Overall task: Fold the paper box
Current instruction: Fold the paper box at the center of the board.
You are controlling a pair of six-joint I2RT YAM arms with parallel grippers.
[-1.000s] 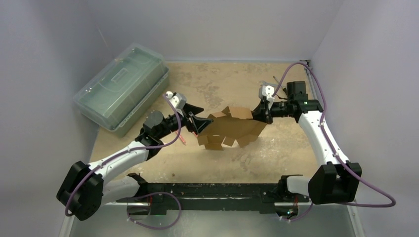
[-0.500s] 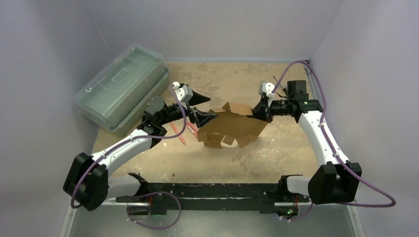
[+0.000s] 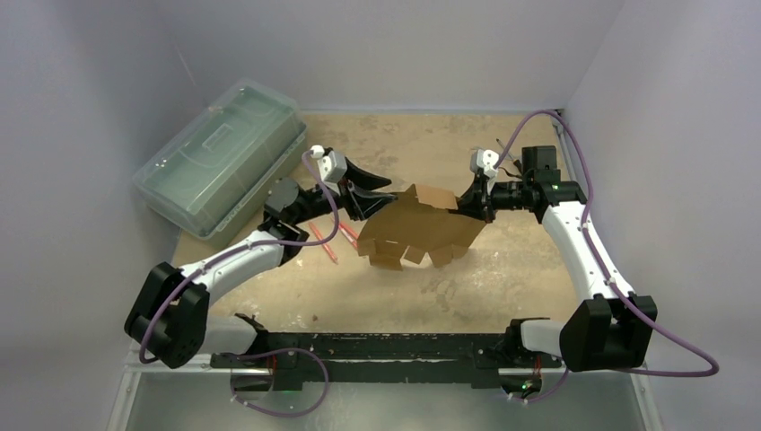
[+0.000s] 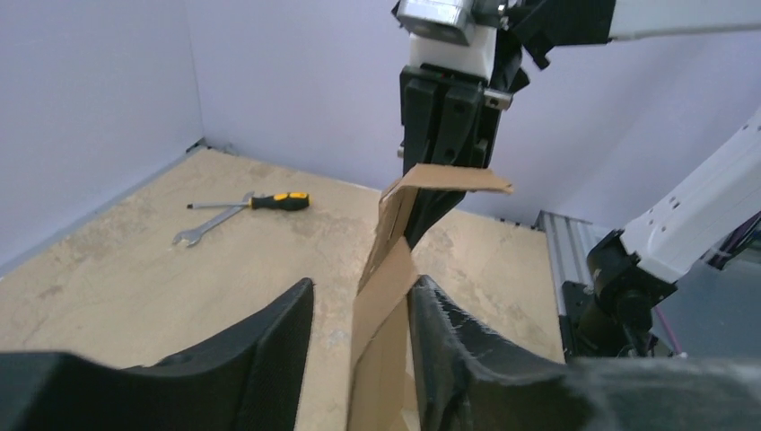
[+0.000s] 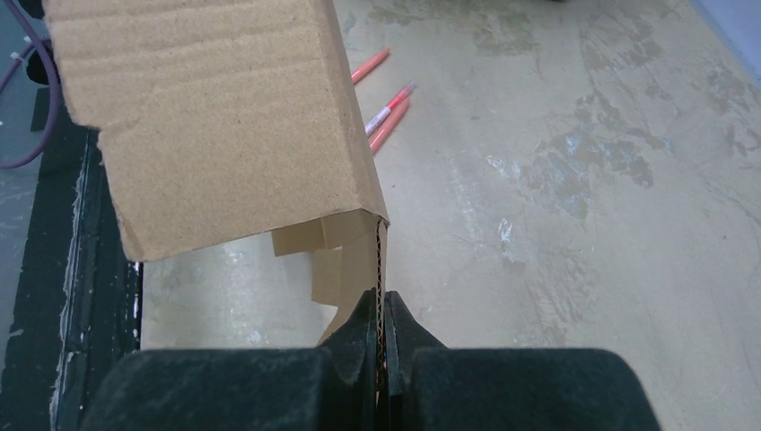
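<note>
Pinched tight in the right fingers, up over the table middle: paper box, left end between half-open left fingers, not gripped.

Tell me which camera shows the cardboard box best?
The top external view: the whole paper box shows there, flaps and all. The left wrist view catches only an edge-on strip; the right wrist view only one panel, pinched by the right end effector.
</note>
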